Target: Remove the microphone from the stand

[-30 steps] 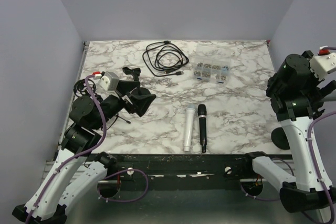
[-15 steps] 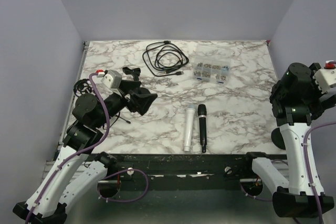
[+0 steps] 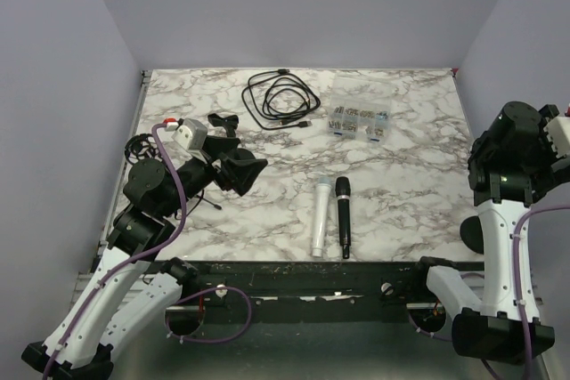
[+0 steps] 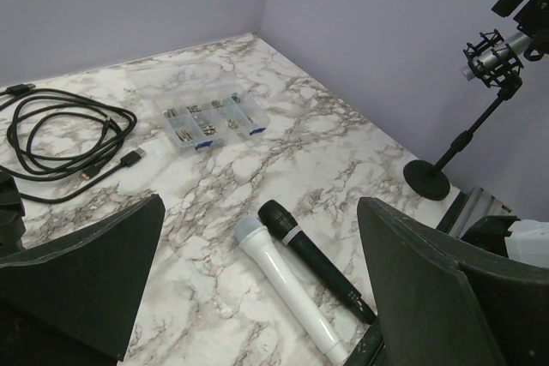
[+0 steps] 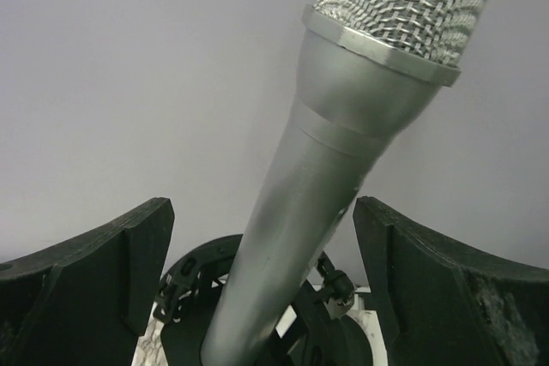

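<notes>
Silver metal microphone (image 5: 343, 126) lies tilted between the right jaws, its lower barrel seated in the black shock mount (image 5: 193, 297) of the stand (image 4: 463, 139). The right jaws are wide open, one on each side of the barrel, with a gap on both sides. The left jaws are likewise wide open and empty, well apart from the stand. Risk noted: the barrel looks smooth and tapered, so an off-centre closure could slip. With the base (image 4: 426, 179) unheld, a pull off the mount's axis could tip the stand.
</notes>
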Controlling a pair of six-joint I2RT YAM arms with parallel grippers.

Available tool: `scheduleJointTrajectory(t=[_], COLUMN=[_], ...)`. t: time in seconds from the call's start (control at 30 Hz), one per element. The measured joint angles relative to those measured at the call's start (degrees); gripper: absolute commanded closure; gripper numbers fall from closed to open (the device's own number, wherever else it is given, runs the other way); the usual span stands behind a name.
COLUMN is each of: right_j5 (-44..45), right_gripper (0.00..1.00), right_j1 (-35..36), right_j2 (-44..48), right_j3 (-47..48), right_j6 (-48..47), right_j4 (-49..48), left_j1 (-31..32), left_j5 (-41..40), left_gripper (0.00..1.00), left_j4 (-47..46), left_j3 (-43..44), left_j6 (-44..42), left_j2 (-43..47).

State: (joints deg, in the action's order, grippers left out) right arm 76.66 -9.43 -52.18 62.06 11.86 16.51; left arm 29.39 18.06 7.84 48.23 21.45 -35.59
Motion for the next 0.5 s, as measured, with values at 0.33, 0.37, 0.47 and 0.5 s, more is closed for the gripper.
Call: scheduleJointTrajectory(t=[0.33,0.37,0.47,0.5], right_j5=[-2.67,-2.86,-2.95,-2.93], right_gripper=[0.39,0.42,0.49,0.53], right_j1=[-2.34,-2.34,-2.36,-2.4], right_j2=[-1.49,-0.92,1.11,1.64], right_j3=[0.26,0.0,-0.55,-0.55], right_j6=[1.2,0.63,-1.16,-1.81], right_j4=[-0.9,-1.86,-4.46,-5.2], left_j1=[0.0,0.0,0.0,0.0], left_j5=[0.0,0.0,0.0,0.02], left_gripper=[0.01,0.01,0.01,0.01], left_j4=[0.02,0.02,0.02,0.02], left_j3=[0.0,0.0,0.0,0.0], left_j6=[-0.02,-0.04,-0.04,-0.04], left_j2=[-0.85,-1.03,-1.46,-1.62])
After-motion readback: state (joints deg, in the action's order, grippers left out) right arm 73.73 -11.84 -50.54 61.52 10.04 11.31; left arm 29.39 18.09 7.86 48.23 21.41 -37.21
